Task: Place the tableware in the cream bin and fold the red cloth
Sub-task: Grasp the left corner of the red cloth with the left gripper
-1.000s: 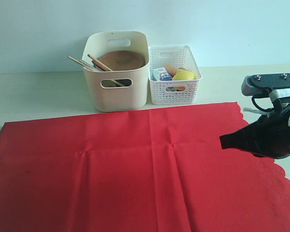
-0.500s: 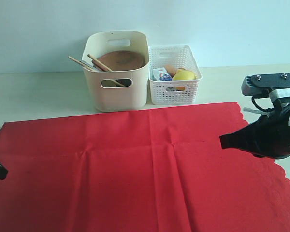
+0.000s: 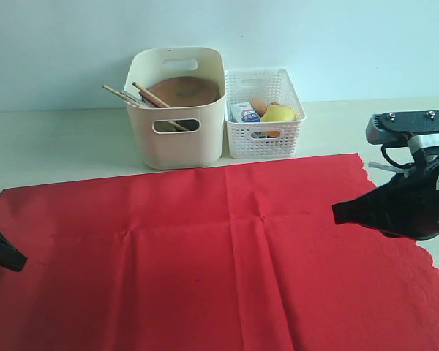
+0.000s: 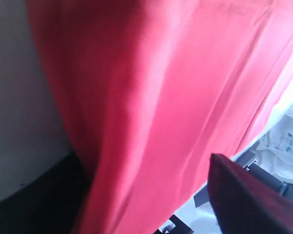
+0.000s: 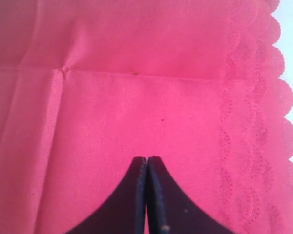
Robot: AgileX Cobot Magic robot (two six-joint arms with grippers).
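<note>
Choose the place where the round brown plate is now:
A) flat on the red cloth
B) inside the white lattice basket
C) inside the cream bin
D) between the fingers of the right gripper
C: the round brown plate leans inside the cream bin, and its upper edge shows above the bin's rim.

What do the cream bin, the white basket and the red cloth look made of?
The cream bin looks like smooth moulded plastic: slight sheen, rounded corners, cut-out handle. The white basket seems rigid plastic, judging by its moulded lattice walls. The red cloth is thin matte fabric, possibly non-woven: it holds sharp creases and has a perforated scalloped edge.
</note>
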